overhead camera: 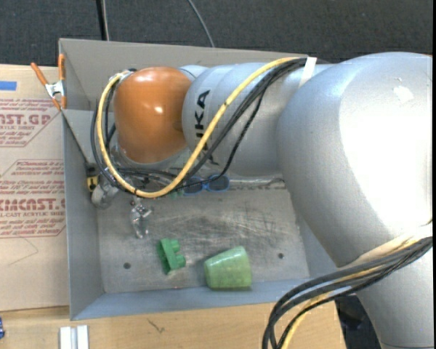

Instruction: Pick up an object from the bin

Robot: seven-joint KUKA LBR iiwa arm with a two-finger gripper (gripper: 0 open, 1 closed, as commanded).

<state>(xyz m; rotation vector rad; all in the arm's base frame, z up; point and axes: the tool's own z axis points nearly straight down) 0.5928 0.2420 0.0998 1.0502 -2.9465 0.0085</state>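
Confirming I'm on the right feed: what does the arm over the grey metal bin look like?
A bulky silver-grey arm with part of black KUKA lettering, a glossy orange dome cover at its wrist, and yellow and black cables looping along it. Its small bare-metal gripper is plain silver.

The grey metal bin [83, 267] holds loose things on its floor, two near the front wall and a blue one further back, partly hidden under the arm's cables. A small green plastic block [171, 255] lies to the left. A larger green rounded plastic cup [228, 269], on its side, lies just beside it on the right (apart, not touching). Behind them, over the bin's back left part, hangs the arm's wrist with its orange dome cover [151, 115]. The arm's small grey metal gripper hangs between that wrist and the block, towards the left wall.
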